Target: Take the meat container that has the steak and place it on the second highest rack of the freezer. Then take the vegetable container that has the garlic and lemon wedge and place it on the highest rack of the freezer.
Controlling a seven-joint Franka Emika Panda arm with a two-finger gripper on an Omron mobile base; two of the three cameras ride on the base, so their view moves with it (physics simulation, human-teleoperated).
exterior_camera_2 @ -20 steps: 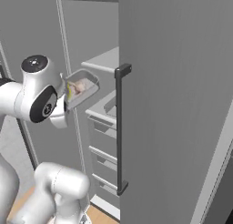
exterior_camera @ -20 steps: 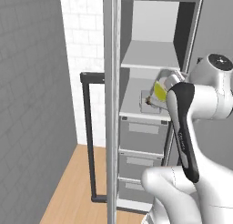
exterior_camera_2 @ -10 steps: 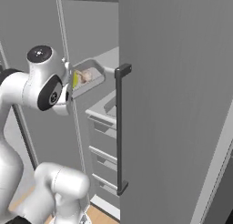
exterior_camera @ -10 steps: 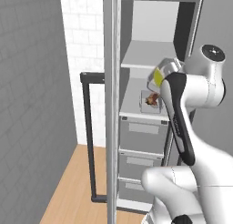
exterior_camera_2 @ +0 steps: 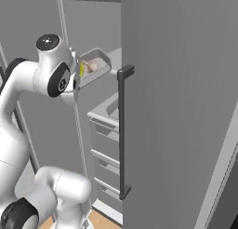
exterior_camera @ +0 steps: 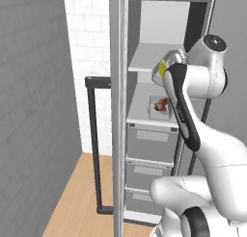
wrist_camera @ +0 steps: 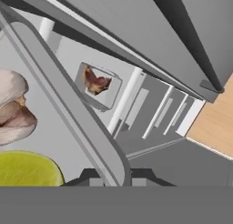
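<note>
Inside freezer (exterior_camera: pixel 164 62), white shelf (exterior_camera: pixel 144 62), wood floor (exterior_camera: pixel 77 192)

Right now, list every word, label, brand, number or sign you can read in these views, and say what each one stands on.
None: no readable text anywhere.
The freezer, its drawer fronts and shelf boards are plain.
The vegetable container held by the gripper and the meat container on its rack carry no label.
</note>
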